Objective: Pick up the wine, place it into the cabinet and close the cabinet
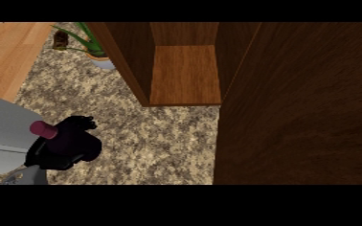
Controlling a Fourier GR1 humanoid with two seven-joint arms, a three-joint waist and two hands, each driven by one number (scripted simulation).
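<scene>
One head view, looking steeply down at the counter

The camera sits above the speckled granite counter top (148,139) and faces downward and forward — the open brown wooden cabinet (185,74) fills the upper middle, its swung-out wooden door (290,115) close at the right. A green potted plant (92,45) marks the far left; the nearest ground lies along the lower edge — no second view is given.

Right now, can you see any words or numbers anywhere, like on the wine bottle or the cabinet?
None can be read.
wine bottle: its pink neck and dark body show, with the left hand's fingers at its sides; any label is hidden.
cabinet: plain wood, no writing.
plant pot: no writing visible.
</scene>
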